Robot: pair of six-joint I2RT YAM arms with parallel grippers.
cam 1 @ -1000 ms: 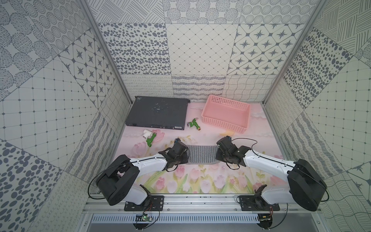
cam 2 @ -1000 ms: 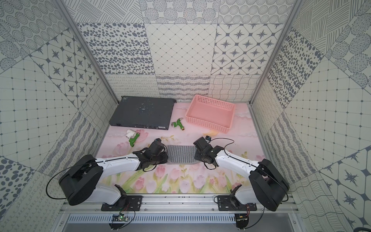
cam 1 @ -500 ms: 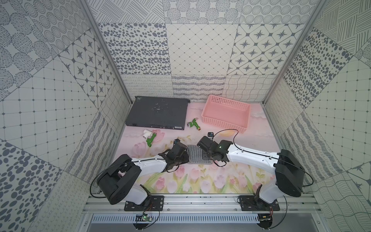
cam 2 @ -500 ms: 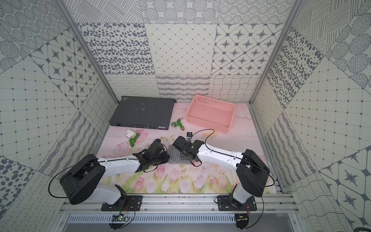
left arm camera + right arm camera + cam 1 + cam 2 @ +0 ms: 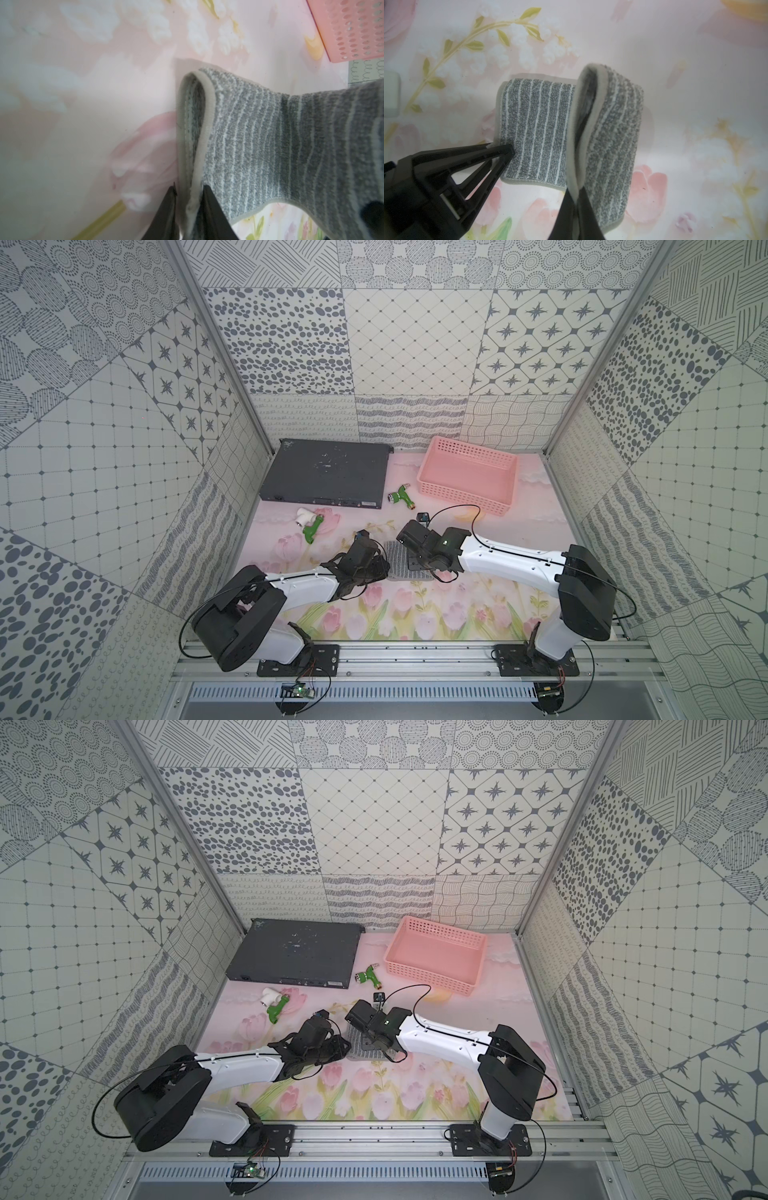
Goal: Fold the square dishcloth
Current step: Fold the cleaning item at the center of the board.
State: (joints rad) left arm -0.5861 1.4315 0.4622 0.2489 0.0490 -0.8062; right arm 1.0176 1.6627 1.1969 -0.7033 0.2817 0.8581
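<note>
The square dishcloth [image 5: 395, 562] sits mid-way across the floral mat [image 5: 478, 614], toward the near side. Its long axis runs left to right and its stripes run near to far. My right gripper [image 5: 576, 199] is clamped on the doubled right-hand hem, held up above the flat half. That hem's landing edge lies to its left, at the left gripper [image 5: 190, 193]. Its jaws straddle the hem there, but I cannot tell whether they pinch it.

White arm links [image 5: 511, 564], black joints [image 5: 582, 597], black cables [image 5: 455, 506].
</note>
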